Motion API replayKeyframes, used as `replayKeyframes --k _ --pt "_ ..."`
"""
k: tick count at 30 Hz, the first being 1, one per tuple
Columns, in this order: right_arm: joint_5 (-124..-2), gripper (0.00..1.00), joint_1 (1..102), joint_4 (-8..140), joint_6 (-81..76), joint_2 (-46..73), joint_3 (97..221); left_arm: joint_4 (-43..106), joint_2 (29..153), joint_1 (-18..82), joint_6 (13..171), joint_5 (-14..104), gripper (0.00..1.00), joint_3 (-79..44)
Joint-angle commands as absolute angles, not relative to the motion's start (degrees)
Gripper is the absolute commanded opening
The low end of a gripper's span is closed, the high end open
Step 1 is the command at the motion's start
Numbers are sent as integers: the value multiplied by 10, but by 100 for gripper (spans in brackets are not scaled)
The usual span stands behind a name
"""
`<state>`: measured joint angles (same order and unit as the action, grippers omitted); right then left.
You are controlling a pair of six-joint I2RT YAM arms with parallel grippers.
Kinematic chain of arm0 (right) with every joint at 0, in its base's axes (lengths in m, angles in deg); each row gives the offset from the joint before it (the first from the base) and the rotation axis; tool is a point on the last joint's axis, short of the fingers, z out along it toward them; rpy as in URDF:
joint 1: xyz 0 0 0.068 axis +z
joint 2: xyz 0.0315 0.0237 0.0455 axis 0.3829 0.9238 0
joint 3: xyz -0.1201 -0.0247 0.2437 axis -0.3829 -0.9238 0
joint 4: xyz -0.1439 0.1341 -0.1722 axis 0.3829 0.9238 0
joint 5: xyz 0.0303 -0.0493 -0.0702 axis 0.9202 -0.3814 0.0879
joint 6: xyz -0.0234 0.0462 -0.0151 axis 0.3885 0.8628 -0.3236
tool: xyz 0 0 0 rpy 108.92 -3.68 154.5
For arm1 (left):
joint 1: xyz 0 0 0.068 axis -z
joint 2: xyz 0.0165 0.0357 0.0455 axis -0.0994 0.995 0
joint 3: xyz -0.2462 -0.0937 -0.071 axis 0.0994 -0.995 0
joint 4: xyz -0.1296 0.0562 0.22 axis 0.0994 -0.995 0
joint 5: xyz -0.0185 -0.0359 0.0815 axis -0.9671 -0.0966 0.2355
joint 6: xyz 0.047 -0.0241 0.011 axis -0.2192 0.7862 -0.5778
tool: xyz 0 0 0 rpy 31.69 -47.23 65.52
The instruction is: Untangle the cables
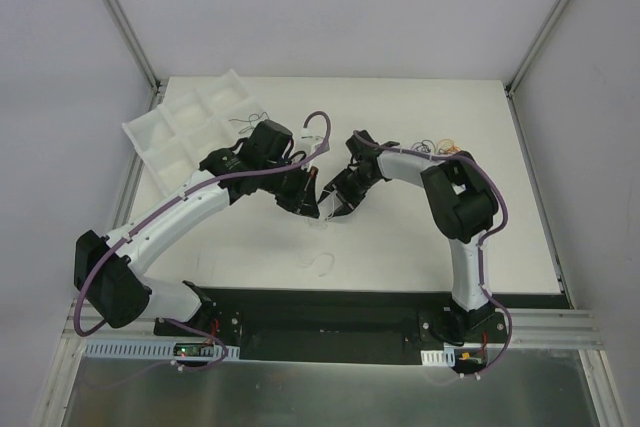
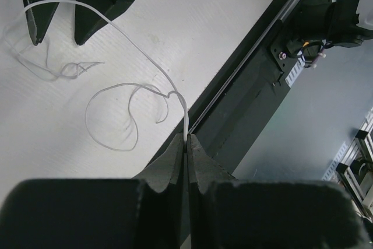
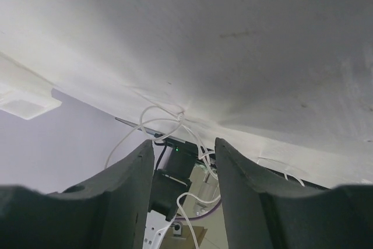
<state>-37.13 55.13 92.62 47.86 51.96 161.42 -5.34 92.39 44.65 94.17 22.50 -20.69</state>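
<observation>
Cables sit in several spots on the white tabletop (image 1: 420, 247), and the one being handled is a thin white wire (image 2: 186, 125). The left hand (image 2: 186, 139) has its two black fingers pressed together on that wire, pinching it at the very tips, over the near part of the tabletop by the black base plate (image 2: 250, 103). From the pinch the wire rises, kinks and sweeps in a long arc toward the right hand (image 2: 57, 39), passing across its fingers and curling on beyond them; I cannot tell whether it touches there. Slack white loops (image 2: 87, 115) lie flat on the tabletop below that arc.

Seen from its own wrist, the right hand has its fingers standing well apart with nothing clamped; white strands show beyond the gap. From above, the two hands are near each other around the middle of the tabletop, tips close but apart.

Farther back, a small tangle of orange and dark wires (image 1: 443, 147) rests near the right arm's elbow. A thin black curly wire (image 1: 252, 123) lies just beside the white compartmented plastic tray (image 1: 175, 99) at the far left, close to the left wrist
</observation>
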Motion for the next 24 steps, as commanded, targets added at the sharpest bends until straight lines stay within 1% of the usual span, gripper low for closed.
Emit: replayKeyframes --k 1,14,21,24 --pt "-357 49 564 974 563 508 1614 -38 919 446 942 219 0 -214" --pt "-427 47 574 984 671 509 1624 -37 914 446 941 207 0 -217" --pt "-433 52 576 985 683 532 1667 -37 912 446 939 202 0 -222" --pt "-423 49 579 997 676 538 1680 -38 909 446 935 198 0 -222"
